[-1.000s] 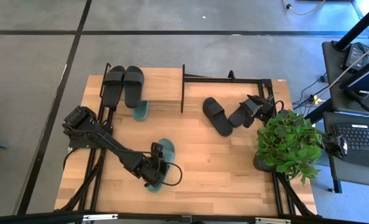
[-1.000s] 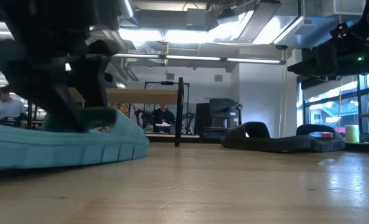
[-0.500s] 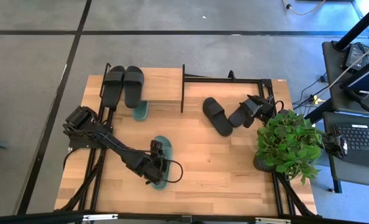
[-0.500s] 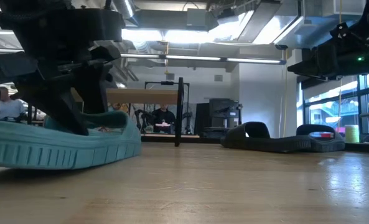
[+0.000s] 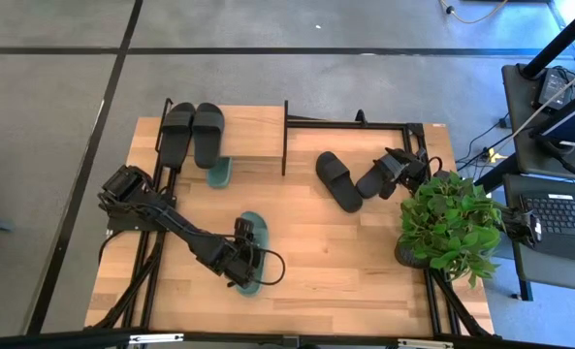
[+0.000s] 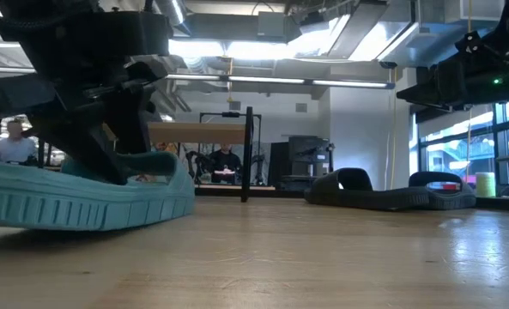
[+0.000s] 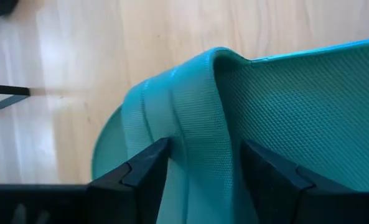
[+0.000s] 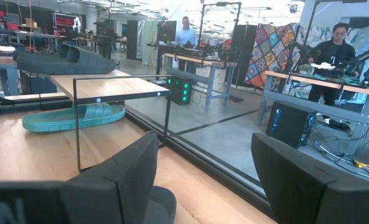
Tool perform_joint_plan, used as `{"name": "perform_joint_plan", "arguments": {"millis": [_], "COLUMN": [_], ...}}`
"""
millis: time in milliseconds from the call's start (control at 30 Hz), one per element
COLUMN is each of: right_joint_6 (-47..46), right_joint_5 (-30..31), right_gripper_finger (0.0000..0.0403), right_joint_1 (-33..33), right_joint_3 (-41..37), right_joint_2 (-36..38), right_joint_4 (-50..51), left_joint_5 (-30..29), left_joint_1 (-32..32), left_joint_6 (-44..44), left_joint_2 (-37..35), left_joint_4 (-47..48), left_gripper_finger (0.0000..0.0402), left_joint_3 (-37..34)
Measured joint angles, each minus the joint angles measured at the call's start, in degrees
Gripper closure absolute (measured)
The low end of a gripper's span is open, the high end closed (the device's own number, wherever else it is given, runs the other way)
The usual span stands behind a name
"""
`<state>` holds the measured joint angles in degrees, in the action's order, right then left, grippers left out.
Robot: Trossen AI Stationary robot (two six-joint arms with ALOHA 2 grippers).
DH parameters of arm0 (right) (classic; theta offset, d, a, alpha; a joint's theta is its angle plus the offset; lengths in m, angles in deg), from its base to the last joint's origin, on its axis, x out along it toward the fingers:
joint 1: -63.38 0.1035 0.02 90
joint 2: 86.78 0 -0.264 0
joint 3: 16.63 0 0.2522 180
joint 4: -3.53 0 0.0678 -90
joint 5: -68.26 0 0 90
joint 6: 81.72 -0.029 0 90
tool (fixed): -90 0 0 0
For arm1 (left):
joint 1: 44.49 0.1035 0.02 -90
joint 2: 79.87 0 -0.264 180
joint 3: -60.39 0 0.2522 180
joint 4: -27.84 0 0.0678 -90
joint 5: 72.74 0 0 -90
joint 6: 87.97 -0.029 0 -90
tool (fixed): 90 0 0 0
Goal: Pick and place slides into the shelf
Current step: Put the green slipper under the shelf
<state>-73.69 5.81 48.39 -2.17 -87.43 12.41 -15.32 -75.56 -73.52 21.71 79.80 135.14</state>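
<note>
My left gripper (image 5: pixel 240 260) is shut on a teal green slide (image 5: pixel 252 250) near the table's front middle; the slide also shows in the left wrist view (image 7: pixel 284 112) and the low view (image 6: pixel 82 202). The shelf (image 5: pixel 253 131) stands at the far left with two black slides (image 5: pixel 192 134) on its top board and a second green slide (image 5: pixel 219 174) resting on the table under it. Two more black slides (image 5: pixel 337 180) lie on their soles right of the shelf. My right gripper (image 5: pixel 403 167) is open and empty beside them (image 8: pixel 203 180). My left gripper pinches the green slide's strap (image 7: pixel 196 118) where it meets the slide's side edge, one finger (image 7: pixel 265 180) over the footbed and one (image 7: pixel 140 180) outside. The fingers come from above, slanting down. One end of the slide (image 6: pixel 181 193) is tipped up off the table.
A leafy potted plant (image 5: pixel 447 225) stands at the table's right edge, just near my right arm. The black rack frame (image 5: pixel 365 124) runs along the far right. Bare wood lies between the held slide and the plant. People work at desks beyond the table.
My left gripper has shifted slightly toward the table's right with the green slide. The slide has turned a little about and one end has tipped up off the table. The right arm has kept still.
</note>
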Motion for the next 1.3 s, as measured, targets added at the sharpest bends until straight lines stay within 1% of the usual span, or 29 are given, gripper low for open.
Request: {"name": "perform_joint_plan", "arguments": {"millis": [100, 200, 367, 433, 467, 633, 700, 900, 967, 1167, 1300], "right_joint_6": [0.04, 0.07, 0.19, 0.20, 0.20, 0.20, 0.12, 0.07, 0.07, 1.09, 1.11], "right_joint_5": [0.00, 0.00, -0.01, -0.02, 0.00, 0.00, -0.01, 0.00, 0.00, 0.00, 0.00], "right_gripper_finger": [0.0146, 0.0146, 0.0146, 0.0146, 0.0146, 0.0146, 0.0146, 0.0146, 0.0146, 0.0146, 0.0146], "right_joint_1": [-0.01, -0.02, -0.01, 0.00, 0.00, 0.00, -0.01, -0.01, -0.01, 0.00, 0.00], "right_joint_3": [0.00, 0.01, -0.01, -0.01, 0.00, 0.01, 0.00, -0.01, 0.00, -0.01, 0.01], "right_joint_2": [0.00, 0.02, 0.01, 0.01, 0.00, 0.00, 0.01, 0.01, 0.01, 0.01, 0.02], "right_joint_4": [0.00, 0.00, 0.01, 0.02, 0.01, 0.02, 0.02, 0.02, 0.02, 0.02, 0.02], "left_joint_5": [-1.36, -2.38, -4.06, -5.63, -6.82, -14.29, -15.47, -15.72, -15.74, -15.75, -14.94], "left_joint_1": [0.00, 0.02, 0.04, 0.09, 0.14, 2.84, 4.95, 12.66, 15.20, 21.74, 24.98], "left_joint_6": [-0.01, -0.03, 0.01, -0.01, -0.01, -0.01, 0.01, -0.07, -1.47, -10.17, -14.33], "left_joint_2": [0.00, 0.00, 0.00, -0.01, -0.20, -1.07, -1.07, -1.07, -1.07, -1.07, -1.09], "left_joint_4": [0.06, 0.19, 0.35, 0.66, 1.32, 3.60, 4.79, 10.46, 12.09, 10.44, 8.82], "left_gripper_finger": [0.0237, 0.0271, 0.0345, 0.0381, 0.0389, 0.0393, 0.0395, 0.0397, 0.0397, 0.0398, 0.0399], "left_joint_3": [0.00, 0.00, -0.02, -0.02, -0.02, -0.07, 0.33, 0.37, 0.37, 0.42, 0.46]}}
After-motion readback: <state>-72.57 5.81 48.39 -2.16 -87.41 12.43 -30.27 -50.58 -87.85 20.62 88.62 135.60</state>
